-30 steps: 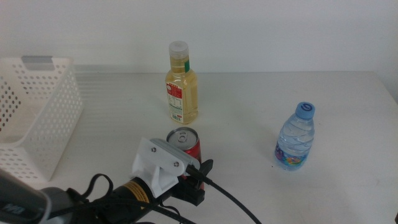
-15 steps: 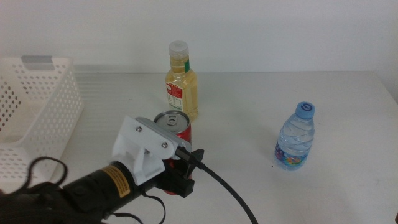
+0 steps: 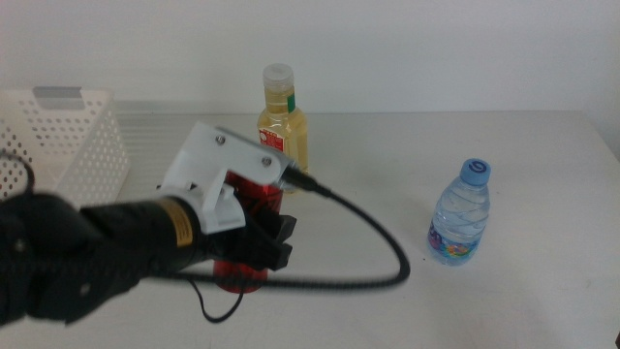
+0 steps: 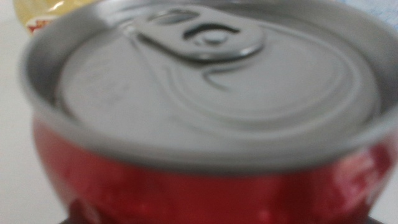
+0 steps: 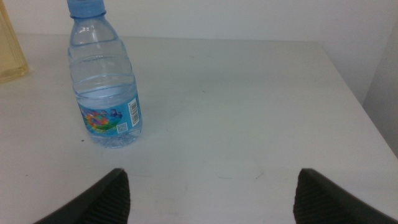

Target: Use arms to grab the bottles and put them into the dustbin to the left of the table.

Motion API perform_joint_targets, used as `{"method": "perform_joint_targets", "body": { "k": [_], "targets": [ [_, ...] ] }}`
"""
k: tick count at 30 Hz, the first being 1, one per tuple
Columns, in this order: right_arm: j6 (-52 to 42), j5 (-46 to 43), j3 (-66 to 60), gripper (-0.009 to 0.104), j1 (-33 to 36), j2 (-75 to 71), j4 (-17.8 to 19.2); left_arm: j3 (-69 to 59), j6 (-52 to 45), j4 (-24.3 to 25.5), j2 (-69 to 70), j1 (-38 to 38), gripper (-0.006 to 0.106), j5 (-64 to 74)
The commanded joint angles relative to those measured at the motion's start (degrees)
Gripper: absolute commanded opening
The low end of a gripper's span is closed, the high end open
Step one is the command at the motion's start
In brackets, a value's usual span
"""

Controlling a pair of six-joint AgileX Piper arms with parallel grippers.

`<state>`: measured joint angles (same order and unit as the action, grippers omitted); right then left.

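Note:
My left gripper is shut on the red soda can and holds it upright in front of the yellow-liquid bottle. The can's silver top fills the left wrist view. The blue-capped water bottle stands at the right of the table. It also shows in the right wrist view, ahead of my open, empty right gripper, which is out of the middle view. The white holed dustbin stands at the far left.
The left arm's black cable loops over the table between the can and the water bottle. The table's right edge runs close to the right gripper.
The left gripper has carried the red can up and to the left, toward the dustbin. The two bottles have not moved.

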<state>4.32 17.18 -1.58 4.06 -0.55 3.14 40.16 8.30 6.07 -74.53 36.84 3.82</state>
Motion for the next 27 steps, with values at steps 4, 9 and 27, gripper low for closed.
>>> {"method": "perform_joint_targets", "body": {
  "k": [4,9,27],
  "targets": [
    [-0.6,-4.0,0.4,0.086,-0.3,-1.5,0.4,9.2,0.4,1.3,2.3,-0.6,-0.005,9.3],
    [-0.6,-4.0,0.4,0.086,-0.3,-1.5,0.4,14.1,0.4,1.0,2.3,-6.5,-0.005,21.4],
    [-0.6,-4.0,0.4,0.086,-0.3,-1.5,0.4,34.5,-20.0,-11.2,-4.2,-38.4,-0.005,49.3]
  ]
}}
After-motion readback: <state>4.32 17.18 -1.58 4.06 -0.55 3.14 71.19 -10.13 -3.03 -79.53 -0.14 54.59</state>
